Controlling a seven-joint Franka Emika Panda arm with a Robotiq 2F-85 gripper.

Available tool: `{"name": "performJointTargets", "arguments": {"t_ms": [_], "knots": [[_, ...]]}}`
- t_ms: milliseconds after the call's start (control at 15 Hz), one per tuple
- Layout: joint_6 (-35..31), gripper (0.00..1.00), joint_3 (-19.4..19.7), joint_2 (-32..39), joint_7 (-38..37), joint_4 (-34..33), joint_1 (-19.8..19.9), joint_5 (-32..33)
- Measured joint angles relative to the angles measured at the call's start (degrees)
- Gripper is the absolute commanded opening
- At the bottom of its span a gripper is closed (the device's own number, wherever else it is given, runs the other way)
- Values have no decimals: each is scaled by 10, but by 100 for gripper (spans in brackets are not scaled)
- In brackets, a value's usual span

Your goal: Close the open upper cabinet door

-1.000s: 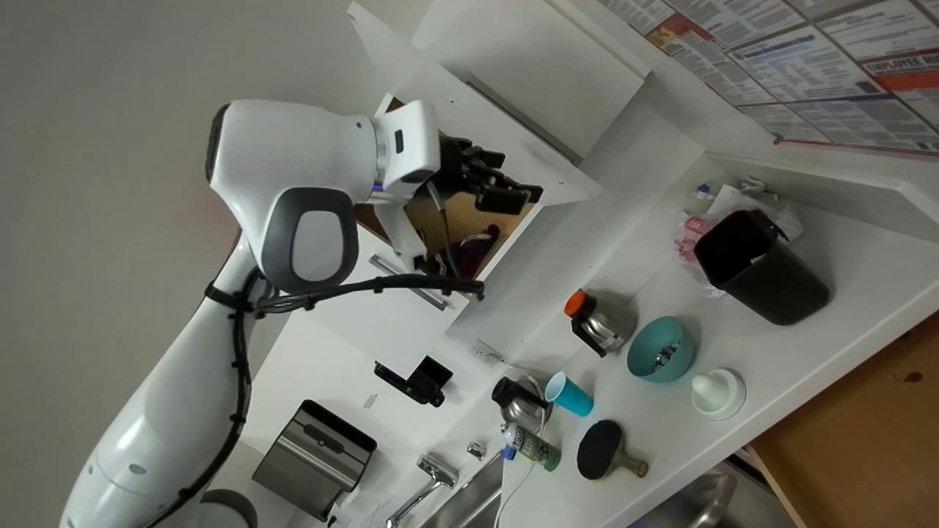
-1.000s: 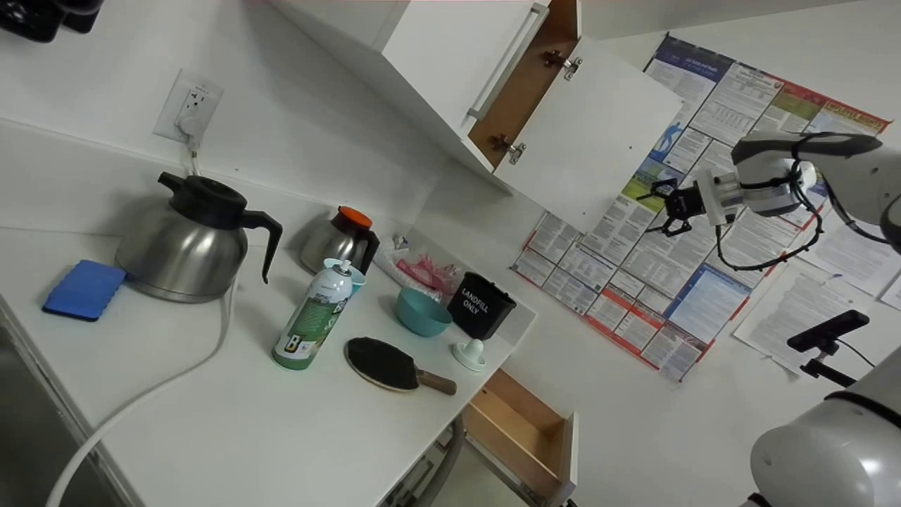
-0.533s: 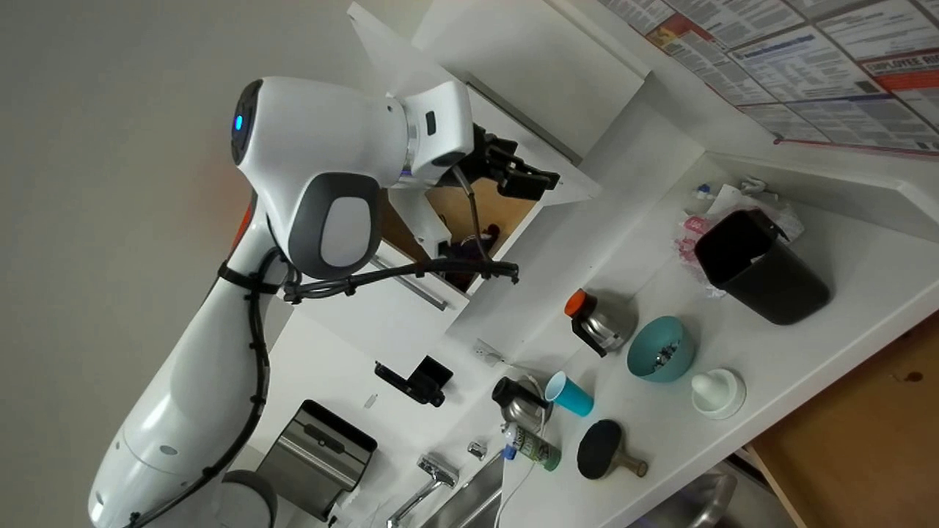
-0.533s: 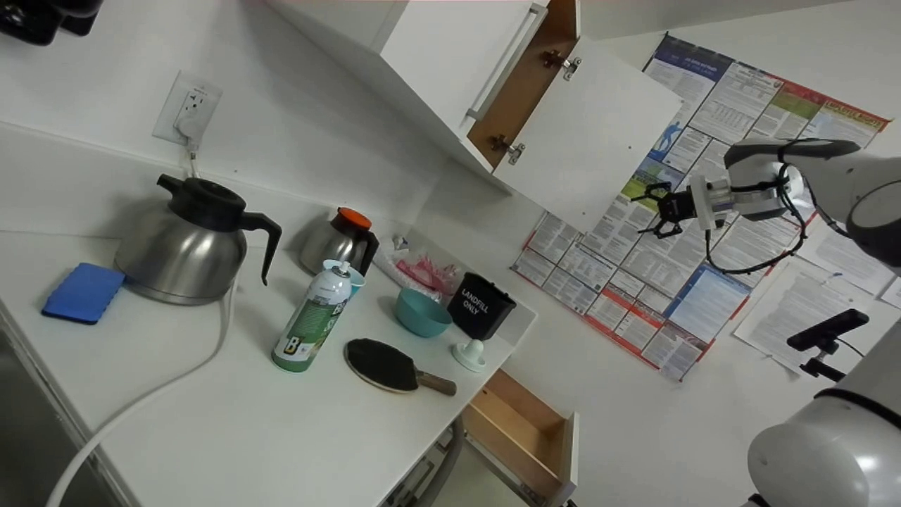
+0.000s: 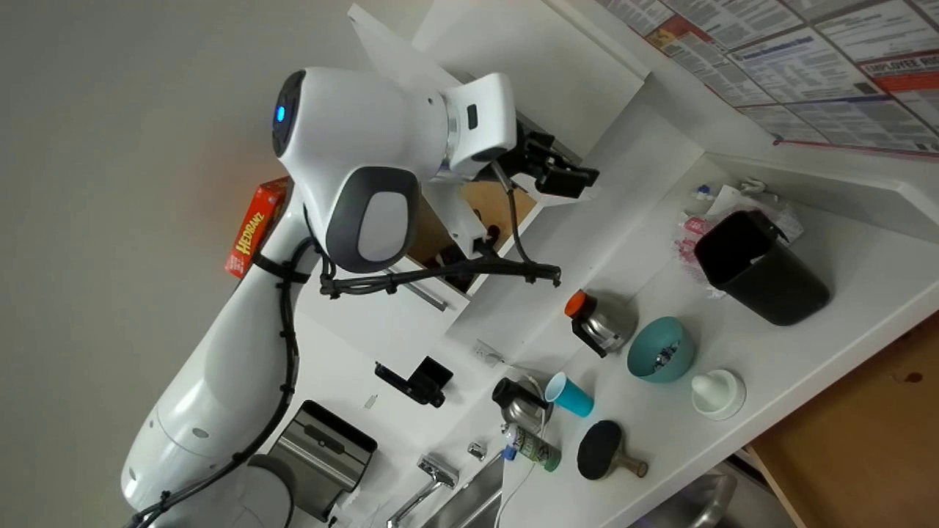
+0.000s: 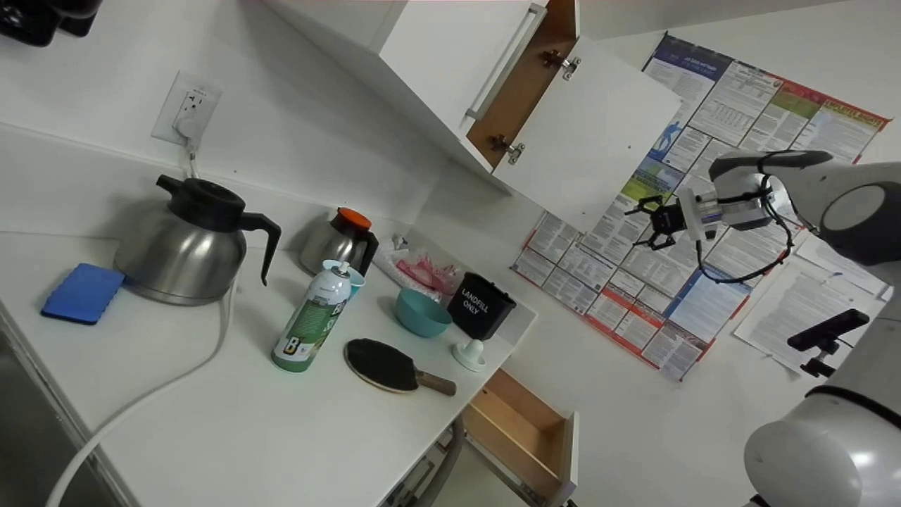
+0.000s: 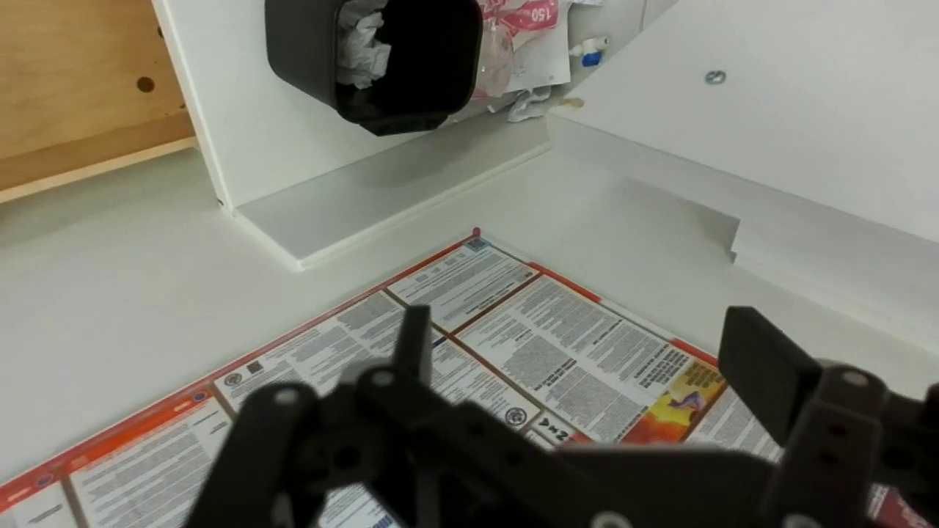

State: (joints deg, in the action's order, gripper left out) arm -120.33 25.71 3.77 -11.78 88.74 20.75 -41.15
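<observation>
The upper cabinet door, a flat white panel, stands wide open. Its inner face shows in both exterior views [image 5: 400,55] [image 6: 591,134], with its hinges on the cabinet in one of them. Its outer face is out of sight. In the wrist view a white panel with a bolt [image 7: 821,110], apparently the door's inner face, fills the upper right. My gripper [image 6: 633,229] is open and empty, beyond the door's free edge with a visible gap in that picture. In an exterior view the gripper [image 5: 577,169] and arm overlap the door and hide much of it. The wrist view shows the fingertips wide apart [image 7: 576,323].
A neighbouring closed cabinet door [image 6: 457,56] has a bar handle. Posters [image 6: 760,141] cover the side wall behind the gripper. On the counter below stand a black bin [image 5: 763,268], a teal bowl [image 5: 660,348] and carafes. A lower drawer [image 6: 521,429] is open.
The arm and gripper have moved right in one exterior view, and left and slightly down in the other. A red box has come into sight behind the arm. The door has not moved.
</observation>
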Motion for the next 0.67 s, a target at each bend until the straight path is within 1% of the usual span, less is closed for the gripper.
{"name": "performJointTargets", "arguments": {"t_ms": [267, 667], "knots": [[0, 100, -5, 42, 16, -29, 19, -46], [13, 100, -31, 91, 39, -71, 47, -113]]}}
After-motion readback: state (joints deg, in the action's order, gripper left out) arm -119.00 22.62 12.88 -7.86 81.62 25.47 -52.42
